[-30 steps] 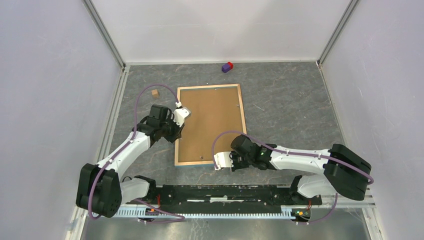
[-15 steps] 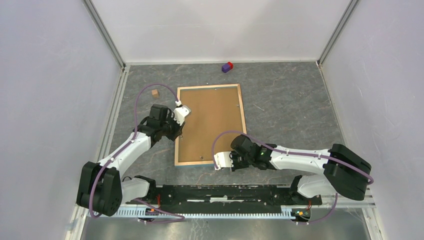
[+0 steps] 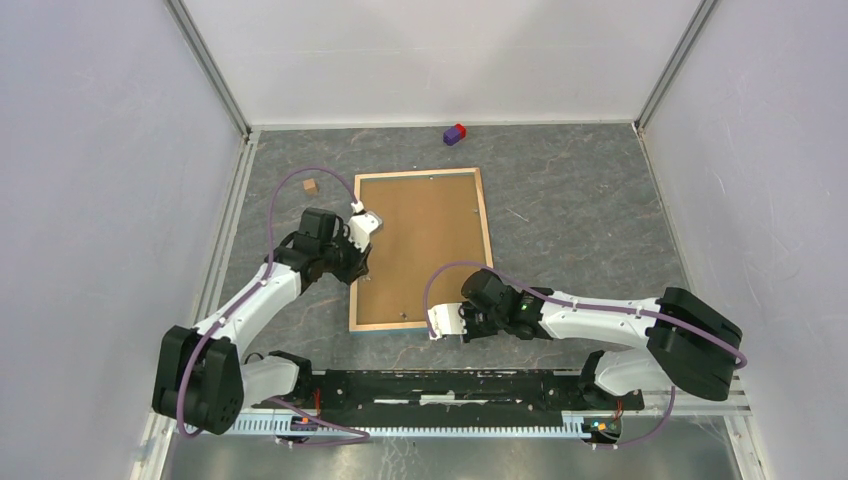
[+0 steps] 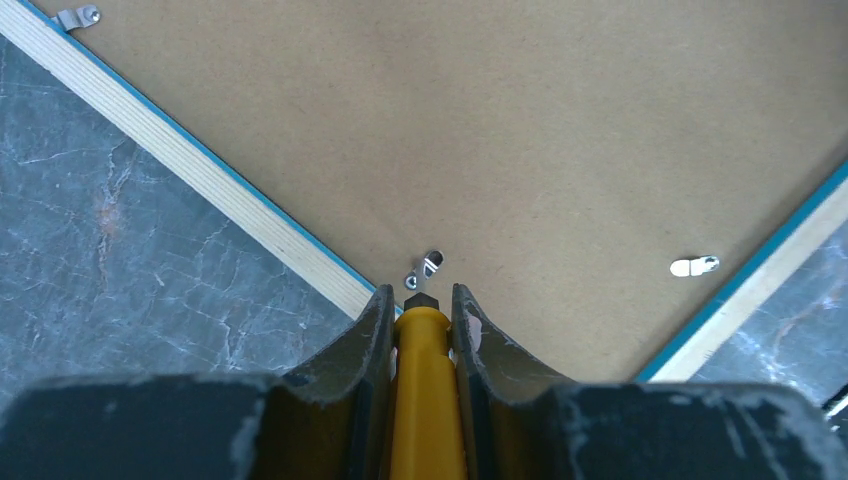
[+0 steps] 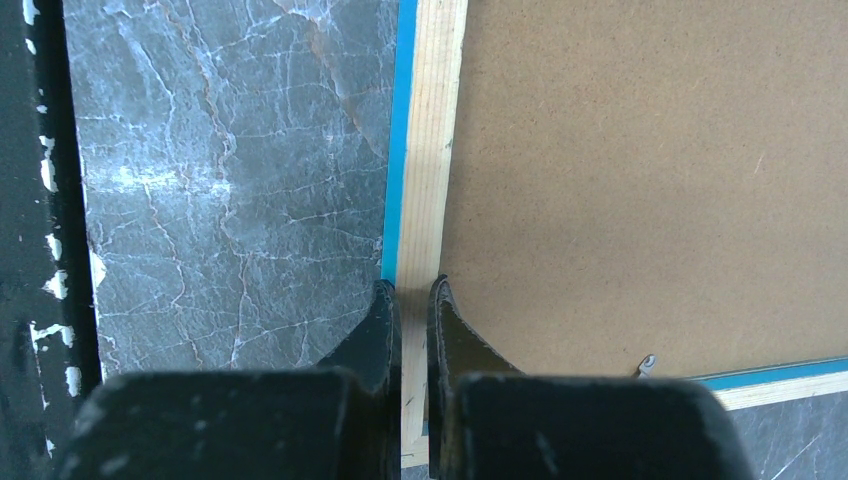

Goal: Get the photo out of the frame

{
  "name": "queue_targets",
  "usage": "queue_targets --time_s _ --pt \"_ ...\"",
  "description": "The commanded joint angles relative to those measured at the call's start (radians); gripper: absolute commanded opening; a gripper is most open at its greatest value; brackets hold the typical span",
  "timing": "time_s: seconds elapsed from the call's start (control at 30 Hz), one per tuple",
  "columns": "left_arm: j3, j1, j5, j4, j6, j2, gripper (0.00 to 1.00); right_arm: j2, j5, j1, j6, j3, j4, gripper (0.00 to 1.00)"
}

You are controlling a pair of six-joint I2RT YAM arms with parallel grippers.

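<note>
The frame lies face down on the grey table, its brown back up inside a light wood rim. The photo is hidden under that back. My left gripper is shut on a yellow tool. The tool's dark tip sits just short of a small metal tab at the frame's left rim. My right gripper is at the frame's near right corner, shut on the wood rim, with one finger outside it and one over the back.
A purple and red block lies at the back of the table. A small wooden cube sits left of the frame. More metal tabs show on the back. White walls enclose three sides, and the black base rail runs along the near edge.
My left wrist has shifted very slightly along the frame's left rim. The right arm and the frame have not moved.
</note>
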Motion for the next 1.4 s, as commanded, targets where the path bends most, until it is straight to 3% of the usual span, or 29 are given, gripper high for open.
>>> queue_targets --time_s 0.0,0.5,0.93,1.37 --pt "0.071 0.0 0.036 -0.032 -0.126 -0.034 0.02 0.078 0.006 -0.005 -0.019 -0.048 -0.063 0.0" --pt "0.067 0.003 -0.099 0.026 -0.171 -0.019 0.02 0.083 0.002 -0.004 -0.014 -0.042 -0.058 0.0" --pt "0.338 0.016 -0.23 0.072 -0.208 0.192 0.02 0.068 -0.031 -0.004 -0.031 -0.055 -0.076 0.0" --pt "0.397 0.016 -0.288 0.178 -0.21 0.384 0.02 0.052 -0.075 -0.004 -0.046 -0.065 -0.095 0.0"
